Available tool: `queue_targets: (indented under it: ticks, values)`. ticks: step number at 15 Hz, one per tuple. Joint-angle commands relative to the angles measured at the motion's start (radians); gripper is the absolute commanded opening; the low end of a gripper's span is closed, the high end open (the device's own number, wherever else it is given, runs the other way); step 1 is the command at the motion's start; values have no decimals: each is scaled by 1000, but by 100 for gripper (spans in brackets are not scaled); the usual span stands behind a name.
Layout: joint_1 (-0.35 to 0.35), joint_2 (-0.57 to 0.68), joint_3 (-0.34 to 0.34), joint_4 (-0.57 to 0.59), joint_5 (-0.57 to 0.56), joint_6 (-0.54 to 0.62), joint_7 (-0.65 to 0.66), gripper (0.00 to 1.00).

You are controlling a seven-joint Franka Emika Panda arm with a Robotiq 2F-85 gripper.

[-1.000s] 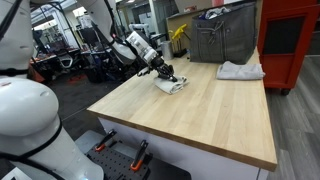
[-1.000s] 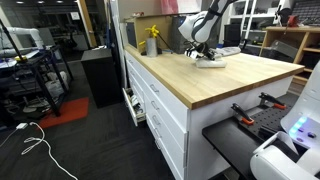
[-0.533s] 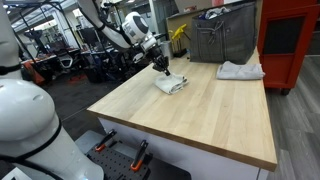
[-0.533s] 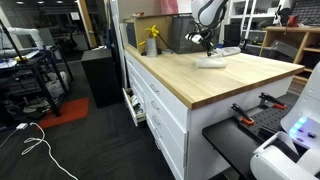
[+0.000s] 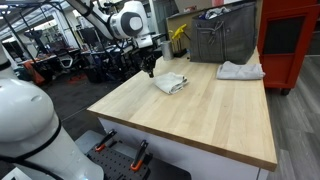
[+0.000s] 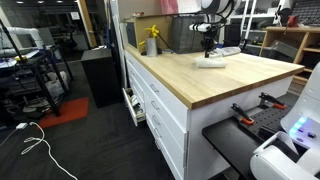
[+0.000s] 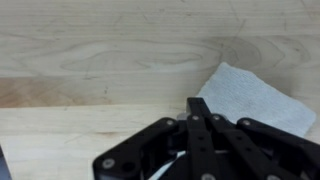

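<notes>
A folded white cloth [image 5: 171,83] lies on the wooden table top [image 5: 200,115] near its far corner; it also shows in an exterior view [image 6: 210,62] and at the right of the wrist view [image 7: 255,95]. My gripper [image 5: 150,68] hangs above the table just beside the cloth, clear of it, and also shows in an exterior view [image 6: 208,43]. In the wrist view the gripper [image 7: 198,104] has its two fingers pressed together with nothing between them. It holds nothing.
A second folded white cloth [image 5: 240,70] lies at the table's far right edge. A yellow object [image 6: 152,42] and a grey metal bin [image 5: 222,35] stand at the back of the table. A red cabinet [image 5: 290,40] stands at the right. Drawers [image 6: 160,105] front the table.
My gripper has lifted off the folded cloth and moved up and away to its side. The cloth stays flat on the table.
</notes>
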Motion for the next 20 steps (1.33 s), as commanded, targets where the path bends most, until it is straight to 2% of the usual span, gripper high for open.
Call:
queue_targets:
  ticks: [1, 3, 4, 5, 6, 7, 8, 12, 15, 17, 18, 20]
  values:
    - [-11, -53, 4, -68, 96, -33, -84, 0]
    - [-12, -52, 1, -85, 101, -30, -72, 0]
    - [-12, -49, -1, -93, 83, -21, -48, 25]
    - [-14, -49, -2, -100, 82, -15, -45, 21]
    - [-17, -53, -5, -109, 70, -3, -30, 25]
    - [-22, -58, -7, -111, 90, -16, -56, 40]
    - [-28, -68, -11, -117, 98, -24, -78, 49]
    - [-49, -112, -24, -135, 177, -53, -209, 78]
    - [-62, -188, -27, -182, 138, -69, -176, 99]
    - [-66, -233, -16, -205, 110, -63, -168, 100]
    - [-67, -151, -14, -157, 127, -48, -165, 100]
    - [-68, -168, -11, -164, 126, -48, -165, 100]
